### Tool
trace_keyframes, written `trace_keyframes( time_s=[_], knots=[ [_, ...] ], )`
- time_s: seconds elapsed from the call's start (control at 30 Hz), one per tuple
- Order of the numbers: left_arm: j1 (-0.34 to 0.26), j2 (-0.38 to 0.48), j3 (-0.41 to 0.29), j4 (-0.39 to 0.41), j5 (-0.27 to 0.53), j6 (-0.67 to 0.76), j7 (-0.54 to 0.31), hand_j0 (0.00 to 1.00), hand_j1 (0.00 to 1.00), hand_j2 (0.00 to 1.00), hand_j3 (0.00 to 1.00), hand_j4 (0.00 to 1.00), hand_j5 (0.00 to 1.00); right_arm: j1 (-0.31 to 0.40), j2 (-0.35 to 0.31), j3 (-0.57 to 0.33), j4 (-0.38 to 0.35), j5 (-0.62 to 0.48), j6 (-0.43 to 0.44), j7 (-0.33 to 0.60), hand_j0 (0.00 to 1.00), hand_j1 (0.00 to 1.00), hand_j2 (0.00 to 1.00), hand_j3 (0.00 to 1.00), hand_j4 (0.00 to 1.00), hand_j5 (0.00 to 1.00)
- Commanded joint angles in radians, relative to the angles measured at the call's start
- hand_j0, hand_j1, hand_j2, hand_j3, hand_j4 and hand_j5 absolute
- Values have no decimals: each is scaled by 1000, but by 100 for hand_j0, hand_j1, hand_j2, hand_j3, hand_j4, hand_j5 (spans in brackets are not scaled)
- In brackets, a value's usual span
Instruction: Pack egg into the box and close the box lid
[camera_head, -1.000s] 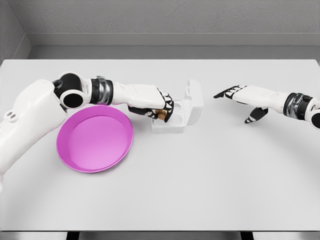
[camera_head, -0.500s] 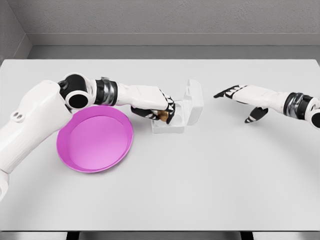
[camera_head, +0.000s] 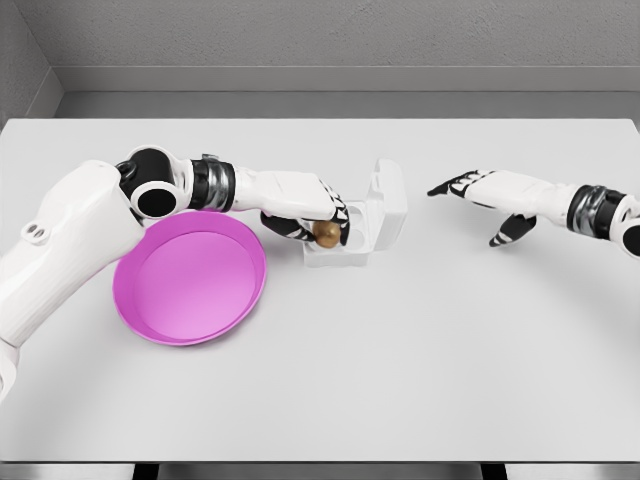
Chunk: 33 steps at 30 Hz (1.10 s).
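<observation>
The egg (camera_head: 326, 232), small, brown and rounded, shows just left of the frame's centre, at the tips of the left hand (camera_head: 305, 212), whose fingers curl round it in a narrow pinch. It sits over the near left corner of the box (camera_head: 345, 240), at or just above the rim; whether it already rests in a cup cannot be told. The box is white, shallow, with round cups inside, and its lid (camera_head: 388, 200) stands open and near upright on the right side.

What could go wrong: if the fingers let go while the egg is over the rim rather than a cup, it would likely roll off onto the worktop (camera_head: 400, 350). The hand crowds the box's left wall, so a push sideways could slide the light box or tip the lid shut too soon. Pulling out, a finger could catch the egg and lift it again.

A pink plate (camera_head: 190, 277) lies just left of the box, partly under the left forearm. The right hand (camera_head: 490, 205) hangs well apart at the right of the frame, fingers spread, holding nothing.
</observation>
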Motion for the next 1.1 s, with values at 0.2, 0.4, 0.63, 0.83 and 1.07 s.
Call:
trace_keyframes(
  time_s=[0.2, 0.4, 0.63, 0.83, 1.07],
  knots=[
    [0, 2, 3, -1, 5, 3, 0, 68, 68, 68, 68, 68, 68, 2, -1, -1, 1, -5, 1, 0, 100, 100, 100, 100, 100, 100],
    [0, 4, 3, -1, 3, 3, 0, 68, 68, 68, 68, 68, 68, 2, -4, -1, 1, -5, 1, 0, 100, 100, 100, 100, 100, 100],
    [0, 10, 7, -1, 3, 3, 0, 68, 68, 68, 68, 68, 68, 3, -6, -1, -1, -5, 1, 0, 100, 100, 100, 100, 100, 100],
    [5, 8, 7, -5, 3, 3, 0, 68, 68, 68, 68, 68, 68, 3, -7, -2, -1, -5, 1, 0, 100, 100, 100, 100, 100, 100],
    [5, 11, 16, -13, 5, 3, 0, 71, 71, 71, 71, 71, 71, 3, -7, -2, -2, -5, 1, 0, 100, 100, 100, 100, 100, 100]
  ],
)
